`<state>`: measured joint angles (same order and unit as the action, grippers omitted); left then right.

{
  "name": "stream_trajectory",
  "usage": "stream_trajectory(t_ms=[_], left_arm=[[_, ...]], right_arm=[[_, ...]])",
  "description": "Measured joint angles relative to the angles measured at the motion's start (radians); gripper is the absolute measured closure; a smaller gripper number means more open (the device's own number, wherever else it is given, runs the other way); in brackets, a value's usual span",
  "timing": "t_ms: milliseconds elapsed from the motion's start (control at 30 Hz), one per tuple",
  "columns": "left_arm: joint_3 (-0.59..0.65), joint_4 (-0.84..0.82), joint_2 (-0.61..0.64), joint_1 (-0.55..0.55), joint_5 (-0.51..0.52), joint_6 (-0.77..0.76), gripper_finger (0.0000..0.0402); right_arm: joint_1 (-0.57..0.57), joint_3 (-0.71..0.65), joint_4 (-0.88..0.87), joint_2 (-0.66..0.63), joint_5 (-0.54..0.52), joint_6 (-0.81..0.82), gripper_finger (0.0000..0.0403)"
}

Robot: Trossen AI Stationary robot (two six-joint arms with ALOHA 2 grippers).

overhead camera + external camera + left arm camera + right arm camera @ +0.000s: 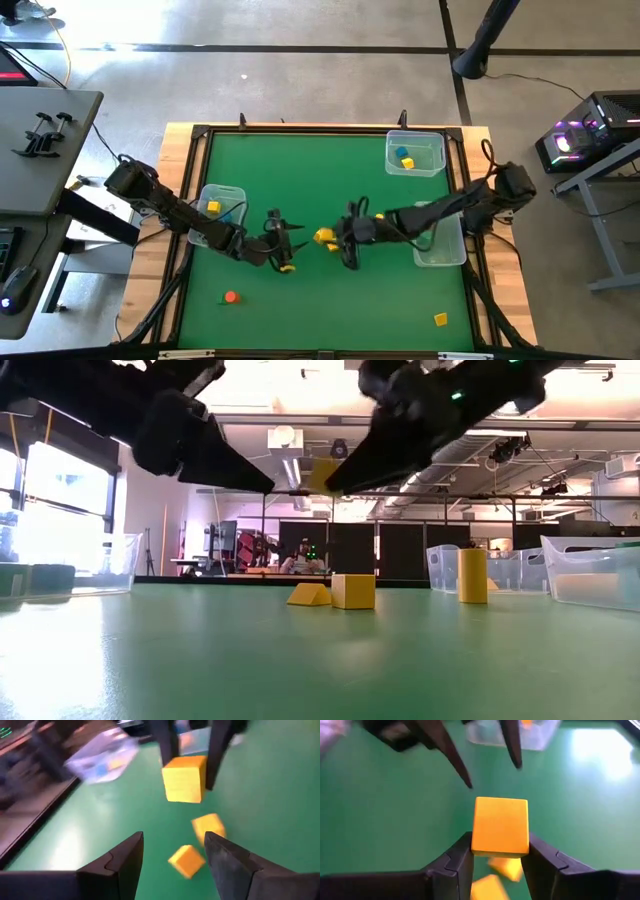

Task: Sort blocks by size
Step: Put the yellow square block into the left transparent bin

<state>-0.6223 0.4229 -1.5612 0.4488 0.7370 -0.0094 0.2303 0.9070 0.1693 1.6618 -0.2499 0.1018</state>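
Over on the left side of the green table (300, 180), a clear bin (222, 205) sits close to the left edge with a yellow block (213, 207) inside it. The left arm reaches across that bin toward the middle, and the left gripper (283, 238) hangs above the mat with its two fingers spread apart and nothing between them. The small yellow piece (287, 267) near its tips is part of the gripper itself, and nearer the front edge, left of centre, an orange-red block (231, 296) rests beside a green one.

At the middle of the table the right gripper (500, 851) has its fingers closed on a yellow cube (500, 826), held up off the mat and facing the left gripper's open tips. Below it two more yellow blocks (208, 825) lie on the green surface, close together.

Further right, a second clear bin (415, 152) stands at the far right corner, with a blue block (406, 161) and a yellow one in it. A third bin (441, 243) sits by the right edge under the right arm. A lone yellow block (440, 319) lies near the front right corner.
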Motion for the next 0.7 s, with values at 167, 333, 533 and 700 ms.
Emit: stream_trajectory(t_ms=[167, 333, 533, 700], left_arm=[[0.0, 0.069, 0.0, -0.009, -0.311, 0.359, 0.0206], [0.0, 0.182, 0.0, -0.01, -0.392, 0.712, 0.0204], [-0.002, 0.255, 0.0, -0.005, -0.399, 0.995, 0.0185], [-0.002, 0.273, 0.0, -0.024, -0.372, 1.153, 0.0167]], right_arm=[[0.074, -0.049, 0.162, 0.004, 0.046, 0.029, 0.0276], [0.091, -0.089, 0.249, 0.006, 0.096, 0.034, 0.0276], [0.077, -0.125, 0.293, 0.007, 0.113, 0.08, 0.0276], [0.034, -0.161, 0.426, 0.007, 0.164, 0.102, 0.0276]])
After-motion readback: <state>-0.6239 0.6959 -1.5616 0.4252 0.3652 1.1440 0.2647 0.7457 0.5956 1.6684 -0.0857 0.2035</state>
